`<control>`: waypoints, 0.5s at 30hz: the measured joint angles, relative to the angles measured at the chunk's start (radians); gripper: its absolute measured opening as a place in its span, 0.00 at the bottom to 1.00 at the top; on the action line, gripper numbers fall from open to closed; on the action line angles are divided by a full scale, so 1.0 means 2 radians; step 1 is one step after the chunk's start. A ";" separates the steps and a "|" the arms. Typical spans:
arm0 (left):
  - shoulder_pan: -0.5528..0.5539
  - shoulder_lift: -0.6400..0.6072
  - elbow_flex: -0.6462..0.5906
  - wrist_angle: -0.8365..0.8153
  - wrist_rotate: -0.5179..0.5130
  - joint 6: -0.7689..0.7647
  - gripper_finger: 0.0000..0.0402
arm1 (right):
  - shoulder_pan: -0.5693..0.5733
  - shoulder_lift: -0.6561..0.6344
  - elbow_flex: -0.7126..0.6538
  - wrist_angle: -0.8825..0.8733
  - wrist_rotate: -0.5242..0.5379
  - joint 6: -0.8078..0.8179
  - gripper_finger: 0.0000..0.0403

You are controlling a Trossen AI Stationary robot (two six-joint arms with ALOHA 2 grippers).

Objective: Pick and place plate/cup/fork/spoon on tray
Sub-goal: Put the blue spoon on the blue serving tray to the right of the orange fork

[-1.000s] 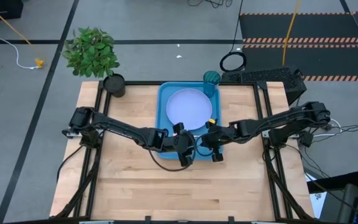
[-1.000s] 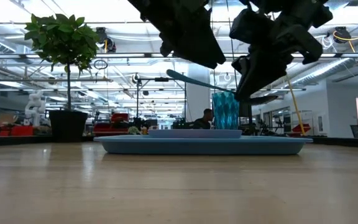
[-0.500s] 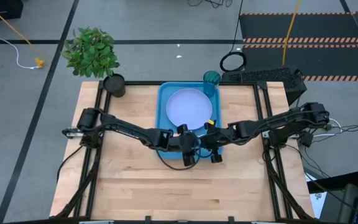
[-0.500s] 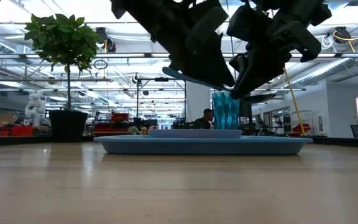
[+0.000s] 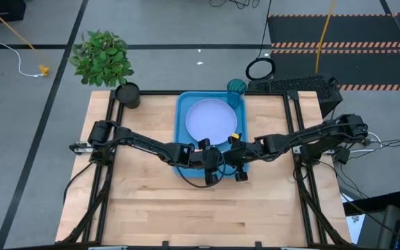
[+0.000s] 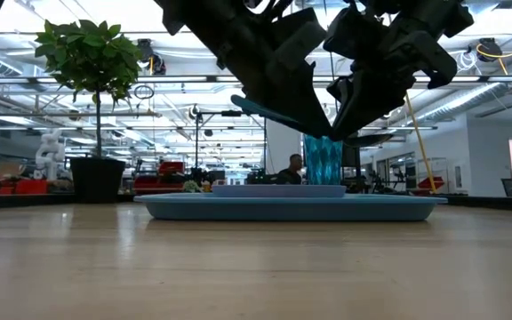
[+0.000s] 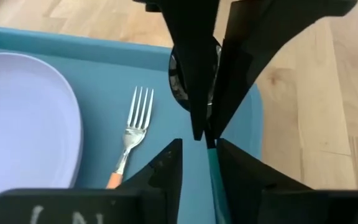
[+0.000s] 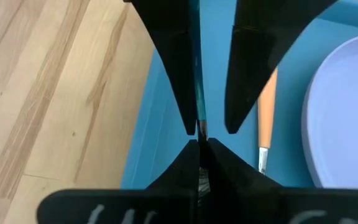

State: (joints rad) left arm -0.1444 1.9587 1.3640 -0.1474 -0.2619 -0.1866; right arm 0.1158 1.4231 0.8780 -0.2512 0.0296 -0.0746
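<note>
The blue tray (image 5: 183, 111) lies at the table's far middle. On it are the lavender plate (image 5: 212, 119) and the fork (image 7: 131, 138), which lies flat beside the plate. The teal cup (image 5: 236, 88) stands upright in the tray's far right corner. My right gripper (image 5: 229, 158) is shut on the spoon (image 7: 212, 163) above the tray's near end. My left gripper (image 5: 216, 161) is open and faces it. Its fingers (image 7: 166, 169) stand on either side of the spoon's light-blue handle. I cannot tell whether they touch it. My right gripper pinches the spoon between its two fingers (image 7: 194, 93), and its tips close where the blue handle (image 8: 198, 93) begins. The fingers slant down from the table's right and lie along the spoon. The dark bowl (image 7: 176, 81) sits farther back between them. The spoon is lifted clear of the tray, handle (image 6: 260, 108) toward the left arm.
A black plant pot (image 5: 127, 94) with a green plant stands at the table's far left corner. A black keyboard-like slab (image 5: 294, 85) and a black ring (image 5: 260, 68) lie beyond the far right corner. Bare wood (image 5: 200, 215) fills the table's near half.
My left gripper has moved down, beside my right gripper, and its fingers now stand on either side of the spoon's handle. My right gripper has held the spoon still above the tray.
</note>
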 joint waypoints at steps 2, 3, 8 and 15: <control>0.000 0.000 0.000 -0.001 0.000 0.000 0.22 | 0.000 0.000 0.000 0.000 0.000 0.000 0.01; 0.000 0.000 0.000 -0.003 0.000 0.000 0.21 | 0.000 0.000 0.000 0.002 0.000 0.000 0.01; 0.000 0.000 0.000 -0.010 0.001 0.005 0.16 | 0.000 0.000 0.000 0.010 0.000 0.000 0.01; -0.001 0.000 0.000 -0.008 0.002 0.014 0.05 | 0.000 0.000 0.000 0.011 0.001 0.001 0.01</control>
State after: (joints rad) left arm -0.1463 1.9587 1.3640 -0.1631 -0.2588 -0.1590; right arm 0.1154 1.4231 0.8780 -0.2297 0.0317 -0.0717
